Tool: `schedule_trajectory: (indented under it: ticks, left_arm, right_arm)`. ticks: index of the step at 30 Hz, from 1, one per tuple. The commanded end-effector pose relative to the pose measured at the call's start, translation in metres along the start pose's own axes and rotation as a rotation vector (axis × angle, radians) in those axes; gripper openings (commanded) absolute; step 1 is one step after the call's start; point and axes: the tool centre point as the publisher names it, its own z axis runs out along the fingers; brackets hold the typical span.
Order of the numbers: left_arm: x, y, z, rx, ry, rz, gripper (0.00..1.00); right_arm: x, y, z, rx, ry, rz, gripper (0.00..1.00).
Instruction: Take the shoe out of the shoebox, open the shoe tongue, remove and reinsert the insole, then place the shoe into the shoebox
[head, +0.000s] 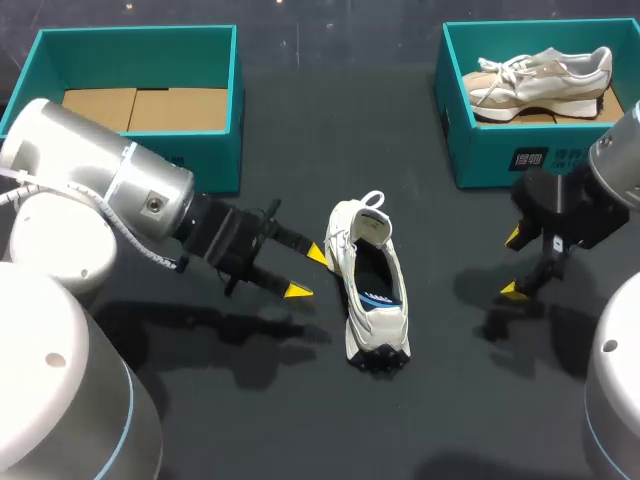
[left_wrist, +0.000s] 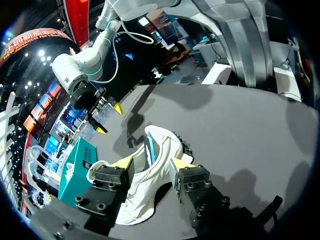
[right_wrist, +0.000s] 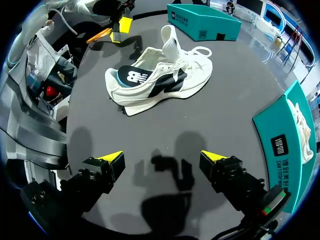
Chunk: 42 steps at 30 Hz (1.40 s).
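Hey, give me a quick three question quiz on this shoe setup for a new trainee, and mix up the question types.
1. True or false: the white sneaker is lying inside a shoebox.
2. Multiple choice: what does the right shoebox hold? A) nothing, B) a beige sneaker, C) a loose insole.
3. Fill in the blank: the left hand and the right hand are both ____ and hold nothing.

Key: 1 false, it is out on the table between the two hands; 2 B; 3 open.
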Motion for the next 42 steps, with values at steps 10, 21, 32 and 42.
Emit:
schedule_trajectory:
  ticks: [10,21,32,42]
  left_arm:
    - [-0.023,0.013,-0.050,-0.071,0.525,0.185,0.00]
    - [-0.023,0.013,-0.050,-0.071,0.525,0.185,0.00]
    - [-0.035,0.006,-0.053,0.006,0.557,0.277,0.00]
    - [-0.055,-0.020,-0.033,0.045,0.704,0.473,0.00]
  right_arm:
    - [0.003,-0.001,-0.002,0.001,-0.004,0.001,1.00]
    - [0.003,-0.001,-0.002,0.001,-0.004,0.001,1.00]
    - [0.003,-0.001,-0.002,0.001,-0.004,0.001,1.00]
    - [0.003,-0.001,-0.002,0.001,-0.004,0.001,1.00]
